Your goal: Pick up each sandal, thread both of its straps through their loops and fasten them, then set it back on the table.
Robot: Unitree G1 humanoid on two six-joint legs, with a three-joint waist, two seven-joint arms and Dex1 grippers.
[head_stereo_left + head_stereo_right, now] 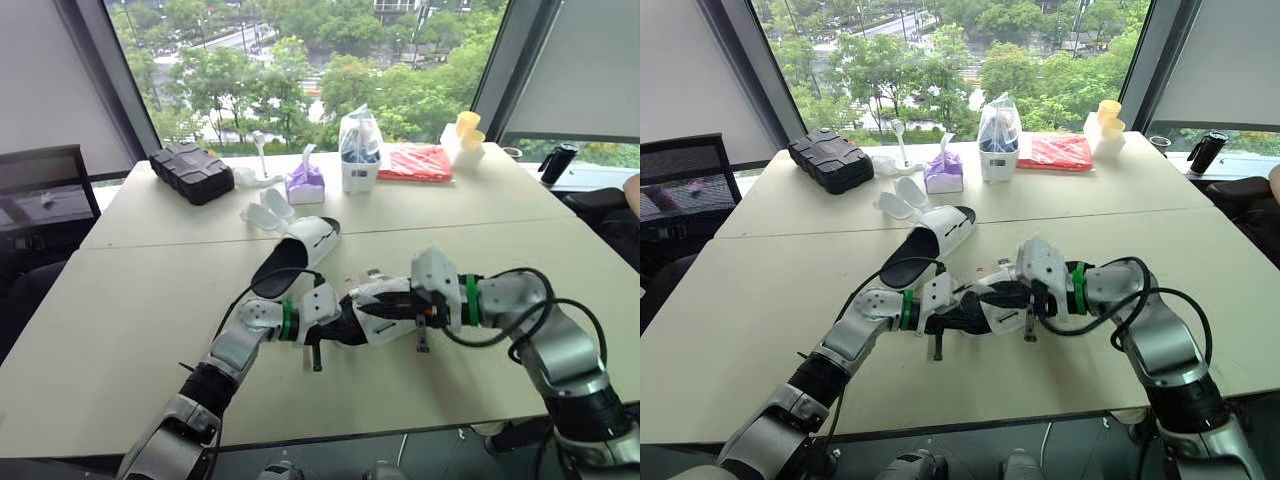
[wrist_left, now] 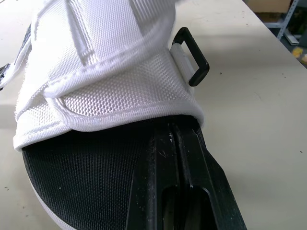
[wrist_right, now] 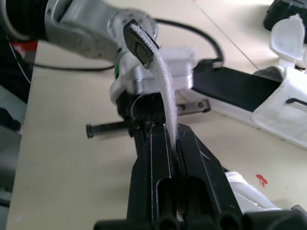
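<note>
The white mesh sandal with black footbed is held between both grippers over the beige table. The left gripper presses down on its footbed. The right gripper pinches the white hook-and-loop strap. An oblique pull may slip the strap free.

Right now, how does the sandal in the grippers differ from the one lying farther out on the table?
The held sandal is held down by the left gripper, while the right gripper pinches its loose white strap; the far sandal lies untouched on the table. The held sandal sits crosswise near the robot; the far sandal angles away. Both are white with black footbeds.
</note>
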